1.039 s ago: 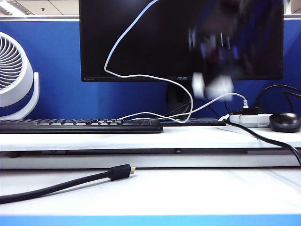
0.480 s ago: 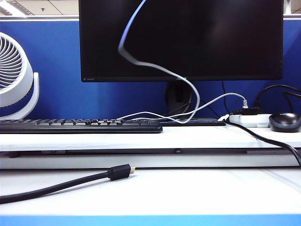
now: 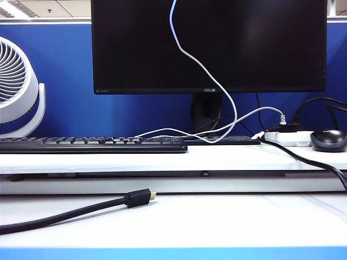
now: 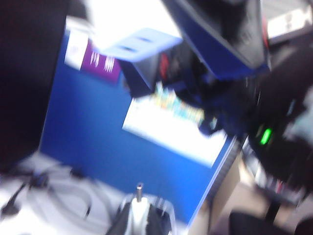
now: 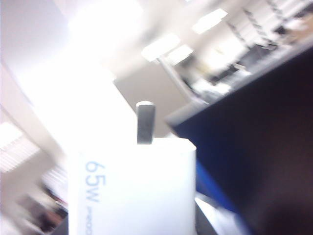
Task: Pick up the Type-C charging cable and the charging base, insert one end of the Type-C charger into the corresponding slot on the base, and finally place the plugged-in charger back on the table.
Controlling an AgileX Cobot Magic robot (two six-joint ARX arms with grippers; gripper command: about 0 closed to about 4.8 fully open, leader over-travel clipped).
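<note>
Above the white counter (image 3: 217, 216), our shut left end effector (image 4: 139, 215) pinches the floppy thin white Type-C cable (image 3: 209, 70) at its plug, while our right end effector (image 5: 132, 215) holds the rigid, light white plastic charging block (image 5: 132, 191).

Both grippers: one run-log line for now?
left gripper: shut on Type-C charging cable plug, lifted | right gripper: holding charging base | unplugged

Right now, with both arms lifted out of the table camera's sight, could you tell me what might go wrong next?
The white Type-C charging cable runs up out of frame while its lower loop lies behind the keyboard; lifting further could snag it there.

The left gripper pinches only the plug, so it might slip.

Both wrist views are blurred; aligning the plug with the charging base in the right gripper could miss.
</note>
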